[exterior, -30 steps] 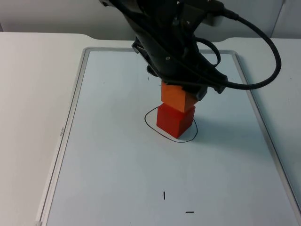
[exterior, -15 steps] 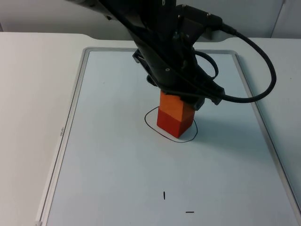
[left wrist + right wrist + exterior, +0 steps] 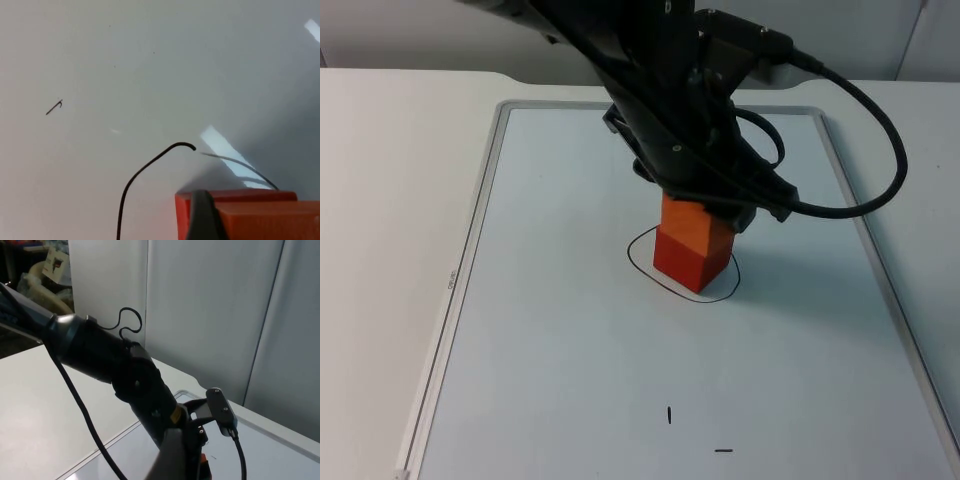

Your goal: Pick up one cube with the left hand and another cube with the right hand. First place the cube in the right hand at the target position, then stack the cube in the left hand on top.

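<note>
Top view: orange cube (image 3: 694,226) sits stacked on red cube (image 3: 689,262) inside the hand-drawn black outline (image 3: 638,262) on the whiteboard bench (image 3: 550,330), left gripper (image 3: 705,205) reaching down over it. Left wrist view adds a black fingertip (image 3: 202,215) against the orange cube, fingers closed on it. Right gripper (image 3: 176,455) waits raised, looking at left arm (image 3: 100,360); can't tell its finger state.

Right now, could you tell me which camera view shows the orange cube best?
The top view: the orange cube sits on the red cube, under the left gripper. The left wrist view catches its upper edge beside a fingertip; the right wrist view, an orange sliver.
</note>
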You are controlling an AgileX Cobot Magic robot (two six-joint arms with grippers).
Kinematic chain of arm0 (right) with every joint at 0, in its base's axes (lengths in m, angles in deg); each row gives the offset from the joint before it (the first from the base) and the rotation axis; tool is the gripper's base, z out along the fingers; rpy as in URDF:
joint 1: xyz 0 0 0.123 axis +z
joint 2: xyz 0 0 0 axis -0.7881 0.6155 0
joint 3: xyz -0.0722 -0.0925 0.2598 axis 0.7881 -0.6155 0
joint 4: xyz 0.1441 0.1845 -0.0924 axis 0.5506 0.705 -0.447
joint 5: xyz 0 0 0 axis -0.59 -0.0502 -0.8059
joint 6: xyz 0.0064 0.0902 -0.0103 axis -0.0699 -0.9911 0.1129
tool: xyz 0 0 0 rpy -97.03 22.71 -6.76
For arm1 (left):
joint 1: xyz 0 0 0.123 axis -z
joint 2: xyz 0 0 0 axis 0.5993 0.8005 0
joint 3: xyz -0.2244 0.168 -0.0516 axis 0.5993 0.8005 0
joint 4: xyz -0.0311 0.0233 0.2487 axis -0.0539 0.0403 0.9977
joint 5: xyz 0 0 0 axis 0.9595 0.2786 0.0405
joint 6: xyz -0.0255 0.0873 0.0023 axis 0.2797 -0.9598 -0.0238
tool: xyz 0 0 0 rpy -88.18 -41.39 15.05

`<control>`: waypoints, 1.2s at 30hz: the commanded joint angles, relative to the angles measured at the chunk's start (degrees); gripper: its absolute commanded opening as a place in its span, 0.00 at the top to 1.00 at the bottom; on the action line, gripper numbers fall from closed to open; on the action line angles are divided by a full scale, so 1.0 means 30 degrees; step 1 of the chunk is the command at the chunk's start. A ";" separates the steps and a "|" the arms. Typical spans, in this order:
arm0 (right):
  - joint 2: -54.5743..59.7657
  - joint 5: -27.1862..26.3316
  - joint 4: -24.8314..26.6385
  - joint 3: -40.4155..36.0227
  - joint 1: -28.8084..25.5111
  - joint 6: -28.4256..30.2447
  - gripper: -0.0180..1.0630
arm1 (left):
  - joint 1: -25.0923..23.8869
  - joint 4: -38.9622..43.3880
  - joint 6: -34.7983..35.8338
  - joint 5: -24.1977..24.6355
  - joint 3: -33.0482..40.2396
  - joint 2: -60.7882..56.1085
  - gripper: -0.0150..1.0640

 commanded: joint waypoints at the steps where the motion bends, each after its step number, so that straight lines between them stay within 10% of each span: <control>1: -0.0067 -0.0211 0.0045 -0.0044 -0.0025 -0.0007 0.29 | 0.0101 -0.0121 -0.0009 -0.0385 -0.0124 0.0027 0.81; 6: -0.0067 -0.0211 0.0045 -0.0044 -0.0025 -0.0007 0.29 | 0.0101 -0.0121 -0.0009 -0.0266 -0.0124 0.0027 0.78; 17: -0.0067 -0.0211 0.0045 -0.0044 -0.0025 -0.0007 0.29 | 0.0101 -0.0155 -0.0009 -0.0211 -0.0124 -0.0019 0.24; 29: -0.0067 -0.0251 0.0045 -0.0044 -0.0025 0.0027 0.29 | 0.0101 -0.0009 -0.0062 0.0368 -0.0124 -0.3441 0.24; 36: -0.0067 -0.0251 0.0045 -0.0044 -0.0025 0.0027 0.29 | 0.0101 0.1158 -0.0244 0.4325 -0.0124 -0.7521 0.24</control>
